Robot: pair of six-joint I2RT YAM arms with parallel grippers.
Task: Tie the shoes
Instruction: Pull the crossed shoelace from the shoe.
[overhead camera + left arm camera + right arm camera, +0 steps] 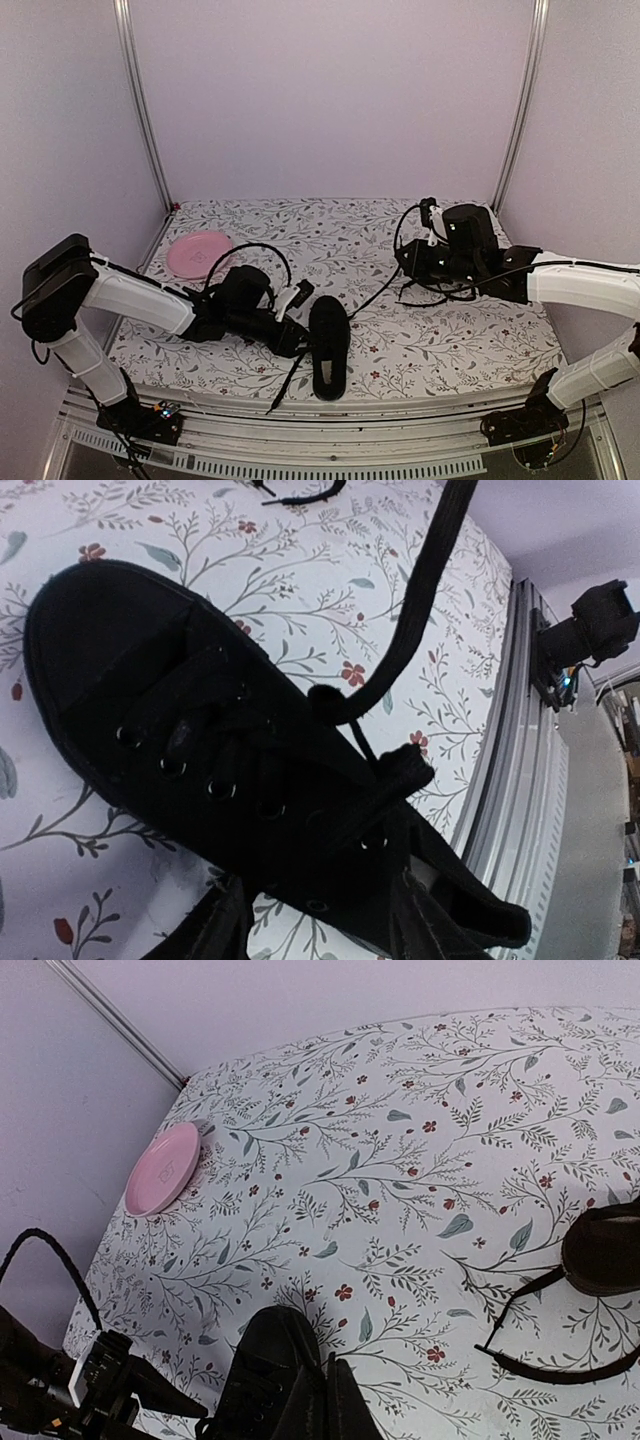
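Your left arm (135, 298) and right arm (580, 280) show white tubular links between chunky black joint housings. Left end effector (300, 325): black with a white patch. Right end effector (403, 258): mostly black. Thin black cables (265, 248) loop off both wrists.

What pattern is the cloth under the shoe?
White cloth with grey-green leafy sprigs and small red flowers, clearest in the right wrist view.

A white tablecloth (430, 340) is printed all over with grey-green leafy sprigs and small red flowers, and the plate (198, 253) on it is plain pink. To the right of the plate, the shoe (329, 345) is black with a pale insole, black laces (420, 590) and silvery eyelets (218, 789). Behind the plate, the walls (330, 100) are pale lilac with grey metal posts (143, 100).
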